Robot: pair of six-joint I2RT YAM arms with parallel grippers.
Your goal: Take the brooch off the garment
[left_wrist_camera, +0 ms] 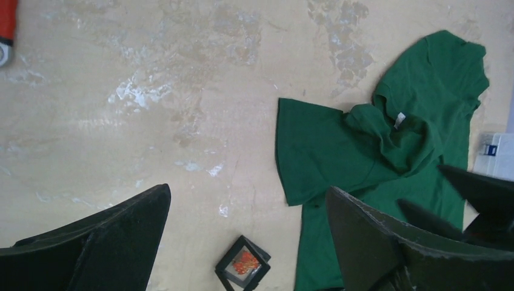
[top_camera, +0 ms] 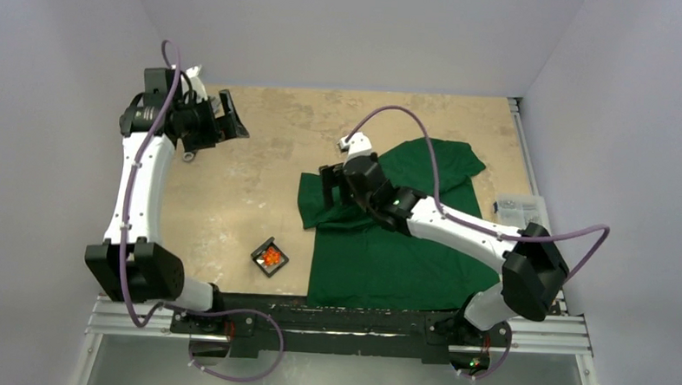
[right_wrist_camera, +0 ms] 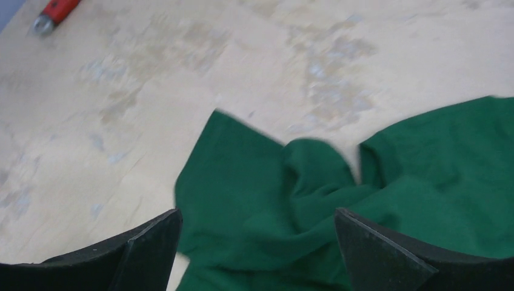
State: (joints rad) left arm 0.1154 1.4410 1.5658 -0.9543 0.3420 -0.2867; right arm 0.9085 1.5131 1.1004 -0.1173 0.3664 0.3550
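The dark green garment (top_camera: 405, 239) lies crumpled on the right half of the table and also shows in the left wrist view (left_wrist_camera: 339, 145) and the right wrist view (right_wrist_camera: 267, 182). The tiny orange-red brooch (top_camera: 270, 257) sits inside a small black frame box (top_camera: 260, 254) on the bare table, left of the garment; in the left wrist view the brooch (left_wrist_camera: 245, 262) is apart from the cloth. My right gripper (top_camera: 333, 185) is open and empty well above the garment's bunched left sleeve (right_wrist_camera: 257, 215). My left gripper (top_camera: 228, 118) is open and empty, raised at the far left (left_wrist_camera: 248, 194).
A red-handled wrench (right_wrist_camera: 57, 12) lies at the table's far left, near the left gripper (top_camera: 189, 155). A clear plastic box (top_camera: 521, 209) stands at the right edge beside the garment. White walls close in the table on three sides.
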